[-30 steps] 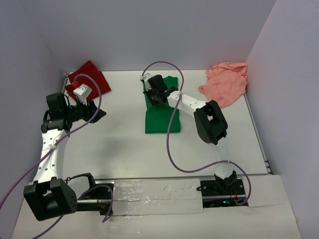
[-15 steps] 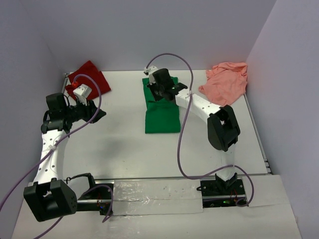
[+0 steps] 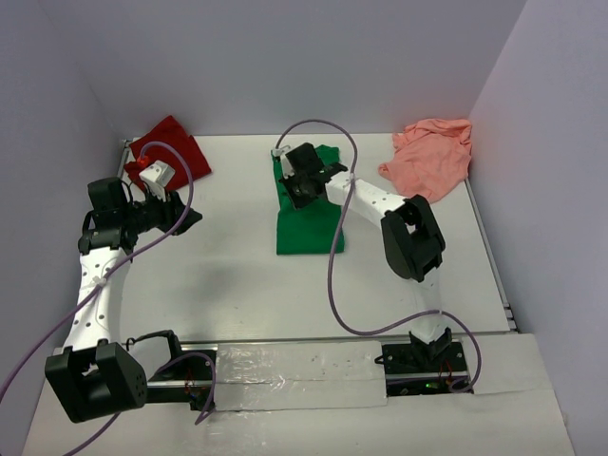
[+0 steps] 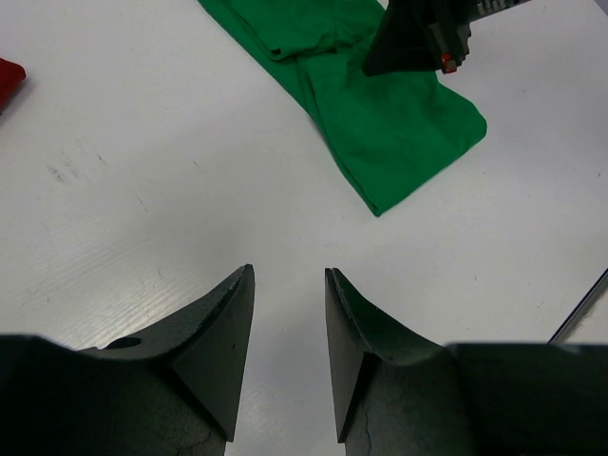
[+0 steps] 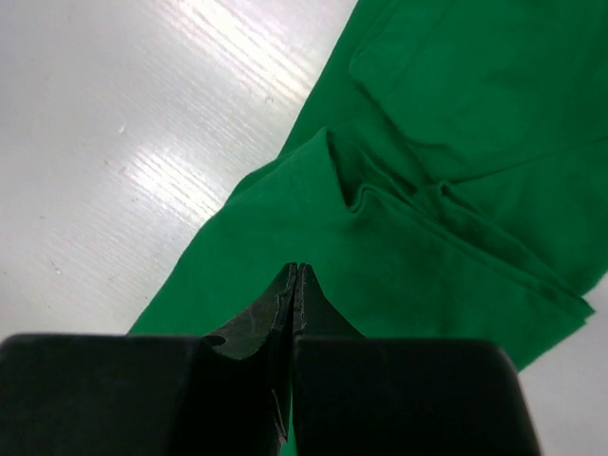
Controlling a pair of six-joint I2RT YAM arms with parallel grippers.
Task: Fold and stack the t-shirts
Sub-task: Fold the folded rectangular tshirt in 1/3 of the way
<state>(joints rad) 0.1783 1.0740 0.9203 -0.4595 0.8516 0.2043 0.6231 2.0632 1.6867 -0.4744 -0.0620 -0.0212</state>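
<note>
Your right gripper [image 5: 294,274] has slid back a touch over the green t-shirt [image 3: 306,228] at the table's [image 3: 237,275] far middle, jaws pressed shut, nothing visibly pinched. Your left gripper [image 4: 289,275] hasn't moved: half open, empty.

Closed pincer [image 5: 295,273] over folded green t-shirt [image 5: 446,142]

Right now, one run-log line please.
left gripper open, empty | right gripper shut, over green t-shirt | green t-shirt part-folded | dark red t-shirt, pink t-shirt crumpled, far corners | nothing stacked
</note>
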